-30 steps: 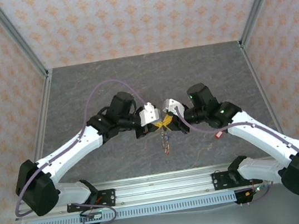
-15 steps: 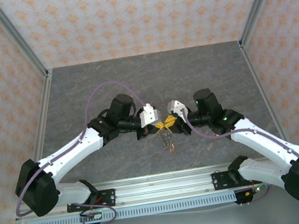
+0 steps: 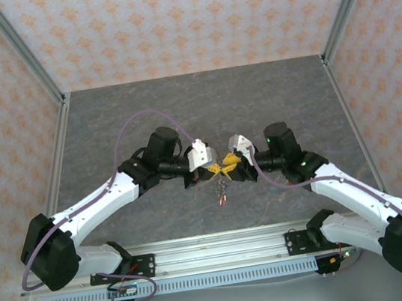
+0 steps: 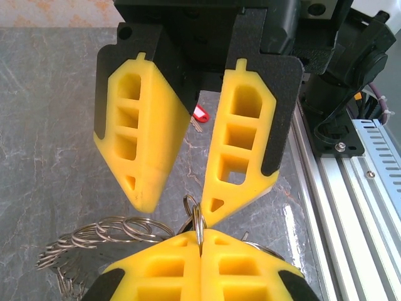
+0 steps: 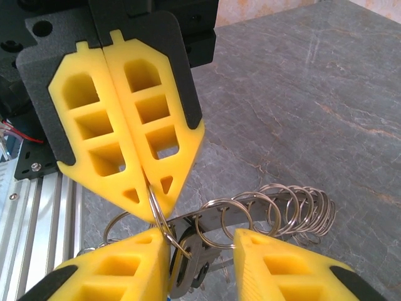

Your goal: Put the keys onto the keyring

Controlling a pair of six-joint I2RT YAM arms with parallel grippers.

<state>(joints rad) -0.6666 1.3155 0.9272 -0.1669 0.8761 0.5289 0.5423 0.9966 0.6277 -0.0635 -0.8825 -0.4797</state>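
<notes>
The keyring [image 5: 285, 204] is a curved grey metal band strung with several small split rings, held above the table. My left gripper [image 4: 200, 237] is shut on one of those rings [image 4: 198, 216], which stands upright between its yellow pads. My right gripper [image 5: 202, 243] is open and straddles the band just under the left gripper [image 5: 152, 191]. The band's slotted metal clasp is between its fingers. In the top view both grippers meet at the table's middle, left [image 3: 214, 168] and right [image 3: 232, 167], with keys [image 3: 222, 191] dangling below. A red key head [image 4: 200, 114] lies on the table.
The grey stone-pattern tabletop [image 3: 195, 113] stretches open behind the grippers. An aluminium rail [image 3: 216, 248] with the arm bases runs along the near edge. Patterned walls and metal posts [image 3: 19, 49] close in the sides and back.
The right arm's wrist has shifted toward the near right, now covering the red key on the table. The dangling keys have swung a little. The left arm has barely moved.
</notes>
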